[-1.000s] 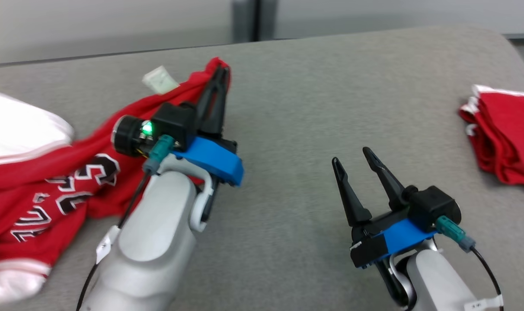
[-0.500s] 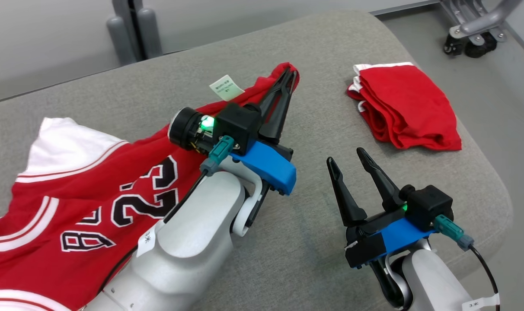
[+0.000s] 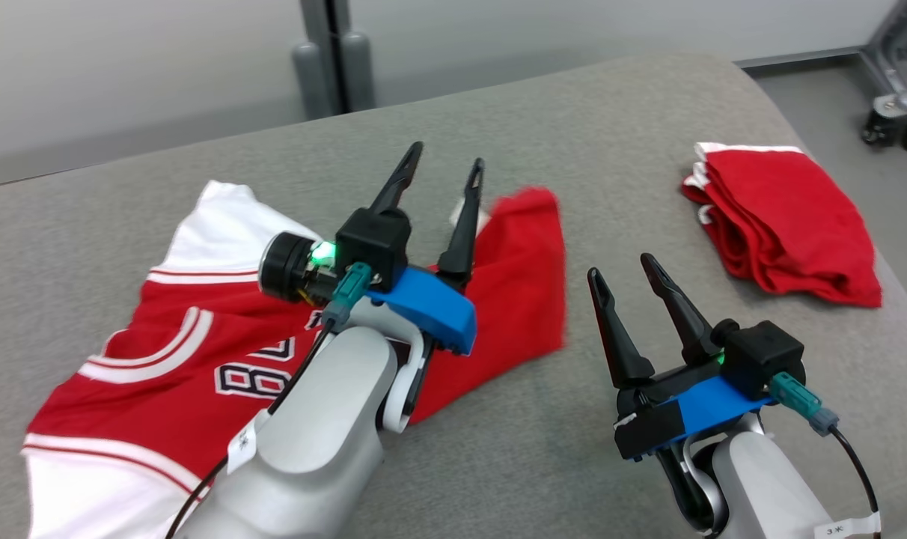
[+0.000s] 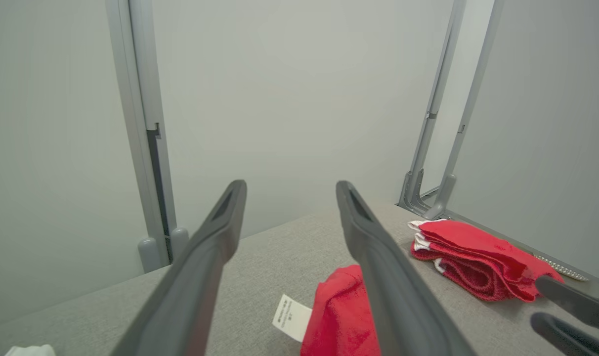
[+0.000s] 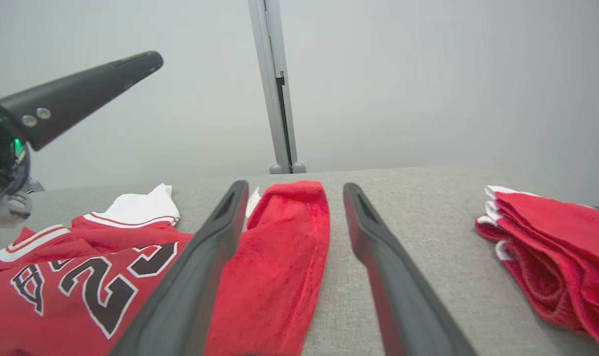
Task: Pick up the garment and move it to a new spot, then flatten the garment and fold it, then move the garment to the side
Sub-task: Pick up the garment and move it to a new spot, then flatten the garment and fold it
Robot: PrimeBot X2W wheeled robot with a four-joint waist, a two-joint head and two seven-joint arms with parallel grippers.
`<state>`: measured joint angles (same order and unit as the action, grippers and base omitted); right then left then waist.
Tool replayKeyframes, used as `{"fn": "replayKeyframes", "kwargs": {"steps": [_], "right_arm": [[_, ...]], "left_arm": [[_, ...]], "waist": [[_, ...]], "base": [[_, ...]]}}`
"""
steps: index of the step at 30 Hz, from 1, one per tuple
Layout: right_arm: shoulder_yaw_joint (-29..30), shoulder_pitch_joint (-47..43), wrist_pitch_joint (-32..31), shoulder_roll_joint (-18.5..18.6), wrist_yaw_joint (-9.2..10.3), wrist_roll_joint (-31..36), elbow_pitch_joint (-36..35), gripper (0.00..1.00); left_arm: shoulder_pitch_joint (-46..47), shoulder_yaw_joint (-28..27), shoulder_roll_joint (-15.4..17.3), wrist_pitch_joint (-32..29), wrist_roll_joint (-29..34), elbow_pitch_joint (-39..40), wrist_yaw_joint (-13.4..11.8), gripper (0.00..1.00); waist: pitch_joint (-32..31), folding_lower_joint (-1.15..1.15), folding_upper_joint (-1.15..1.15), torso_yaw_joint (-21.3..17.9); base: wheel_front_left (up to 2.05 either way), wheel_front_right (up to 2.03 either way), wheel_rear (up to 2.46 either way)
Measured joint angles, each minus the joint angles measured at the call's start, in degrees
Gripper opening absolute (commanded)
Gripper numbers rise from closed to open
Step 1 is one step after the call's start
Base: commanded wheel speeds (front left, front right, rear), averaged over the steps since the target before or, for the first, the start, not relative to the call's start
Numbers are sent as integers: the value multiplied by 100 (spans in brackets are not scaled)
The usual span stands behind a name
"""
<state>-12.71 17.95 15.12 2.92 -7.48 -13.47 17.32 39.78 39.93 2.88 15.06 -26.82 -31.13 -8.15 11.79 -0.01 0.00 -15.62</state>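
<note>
Fingers of the left gripper stand wide apart and hold nothing; they hang above the jersey, near its red corner. The right gripper is open and empty too, over the bare cushion just beside that corner. The jersey lies on the cushion, not flat, its right part bunched. To flatten it well, I think each gripper should take one outer edge low and pull outward slowly, keeping away from the folded pile.

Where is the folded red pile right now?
In the head view the folded red pile lies at the right end of the grey surface, beyond the right gripper and apart from the jersey.
</note>
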Motion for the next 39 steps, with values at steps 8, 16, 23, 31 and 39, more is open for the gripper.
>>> {"fn": "replayKeyframes", "kwargs": {"steps": [8, 16, 23, 31, 39], "right_arm": [[145, -112, 0, -3, -1, 107, 33, 100], [296, -396, 0, -4, -1, 227, 178, 100], [375, -731, 0, -3, -1, 230, 279, 100], [371, -994, 0, -4, -1, 288, 424, 100], [390, -1026, 0, -3, -1, 307, 439, 100]], "left_arm": [[-1049, -1103, 31, 0, 450, 212, -99, 100], [-2294, -2316, 51, 0, 1034, 710, -45, 100], [-3193, -2914, 26, 0, 1344, 1050, 55, 100], [-3902, -3379, 8, 0, 1473, 1310, 88, 100], [-4034, -3236, 5, 0, 1322, 1340, 78, 100]], "waist": [[-250, 1, 0, 662], [-623, 0, 1, 1125], [-909, 0, 1, 1281], [-1099, 0, 1, 1281], [-1068, 1, 1, 1316]], "base": [[0, 0, 0], [0, 0, 0], [0, 0, 0], [0, 0, 0], [0, 0, 0]]}}
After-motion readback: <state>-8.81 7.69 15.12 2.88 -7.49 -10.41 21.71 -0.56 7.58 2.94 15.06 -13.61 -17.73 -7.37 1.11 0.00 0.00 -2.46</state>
